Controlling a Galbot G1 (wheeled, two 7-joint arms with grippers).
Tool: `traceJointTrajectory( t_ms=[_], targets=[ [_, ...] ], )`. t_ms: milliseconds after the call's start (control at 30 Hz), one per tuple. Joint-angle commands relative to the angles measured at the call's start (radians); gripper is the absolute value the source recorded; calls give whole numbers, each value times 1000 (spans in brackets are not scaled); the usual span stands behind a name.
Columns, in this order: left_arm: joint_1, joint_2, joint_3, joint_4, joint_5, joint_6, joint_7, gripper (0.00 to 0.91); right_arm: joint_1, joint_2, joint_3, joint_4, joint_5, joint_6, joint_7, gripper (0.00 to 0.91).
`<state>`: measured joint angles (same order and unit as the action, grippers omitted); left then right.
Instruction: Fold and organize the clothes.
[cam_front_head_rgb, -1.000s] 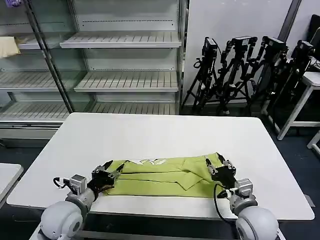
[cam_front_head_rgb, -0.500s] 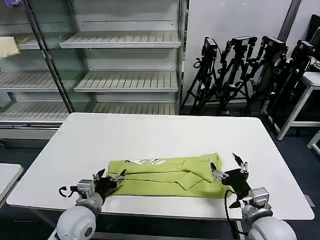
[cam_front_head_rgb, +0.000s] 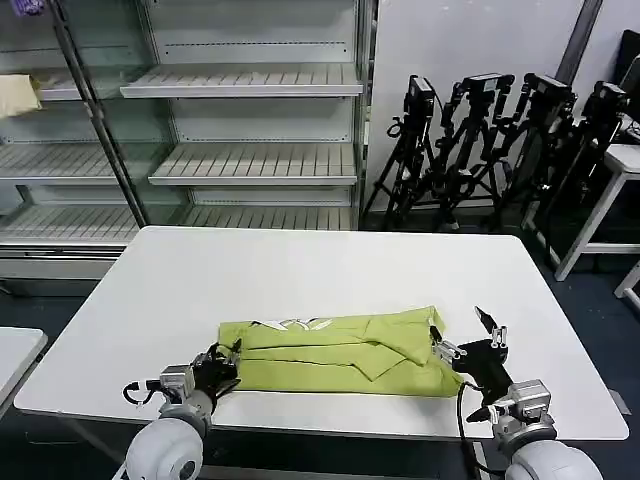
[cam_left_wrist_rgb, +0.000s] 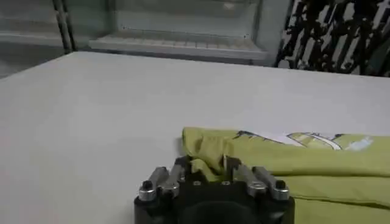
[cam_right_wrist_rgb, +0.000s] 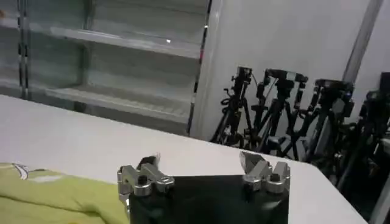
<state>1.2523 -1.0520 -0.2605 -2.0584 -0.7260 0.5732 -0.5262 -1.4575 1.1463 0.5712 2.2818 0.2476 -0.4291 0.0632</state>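
Right end effector (cam_front_head_rgb: 484, 336) is off the shirt (cam_front_head_rgb: 340, 352) now, fingers spread wide and empty beside its right edge. Left end effector (cam_front_head_rgb: 222, 361) has slid back to the left edge, fingers near-closed around a fold. Shirt lies banded on the desk (cam_front_head_rgb: 300, 265); next fold pending.

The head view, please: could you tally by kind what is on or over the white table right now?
Lime T-shirt, folded into a band on the table: 1
Grippers: 2, the left gripper at the shirt's left end, the right gripper open beside its right end
Total: 3
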Motion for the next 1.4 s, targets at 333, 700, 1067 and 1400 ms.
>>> traceJointTrajectory(
  t_ms=[333,700,1067,1400],
  targets=[
    [-21,25,-78,52,258,3,151,10,-13,-5,13,18,-8,-1,1,907],
    [84,316,-498,79,300,3,385,10,-16,-10,35,18,-4,5,-1,907],
    [110,193,-340,-170,516,-33,441,10,-53,-1,67,28,-6,16,0,907],
    [48,-1,70,-178,759,-106,480,10,-121,29,114,98,-8,12,6,907]
  ],
)
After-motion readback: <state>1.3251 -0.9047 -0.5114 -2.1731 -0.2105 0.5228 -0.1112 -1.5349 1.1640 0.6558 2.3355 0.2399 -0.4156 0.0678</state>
